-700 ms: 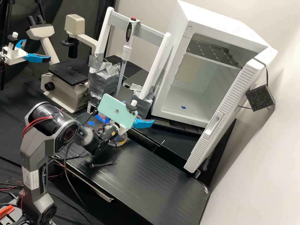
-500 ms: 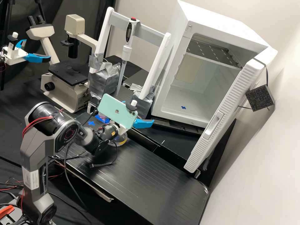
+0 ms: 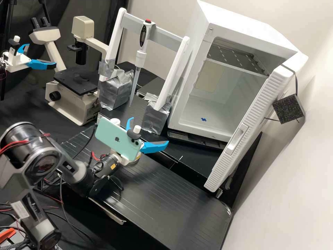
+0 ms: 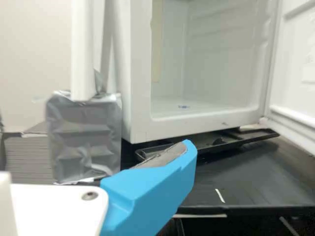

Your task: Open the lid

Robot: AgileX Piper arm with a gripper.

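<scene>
My gripper is over the back part of the bench, its two blue fingers spread wide with nothing visible between them. A mint-green phone is mounted on it. Just beneath and behind its white mount, a sliver of a yellow-rimmed round dish shows; the rest is hidden, so its lid cannot be made out. In the wrist view, one blue finger of the gripper points toward the white cabinet, touching nothing.
The white cabinet stands at the back right, its door swung open. Foil-wrapped supports hold a white frame with a pipette. A microscope is at the back left; another blue-fingered gripper is beyond it.
The arm has drawn back toward its base, carrying the gripper and phone left and lower in the high view. Its fingers are spread, with the far one now more visible.
</scene>
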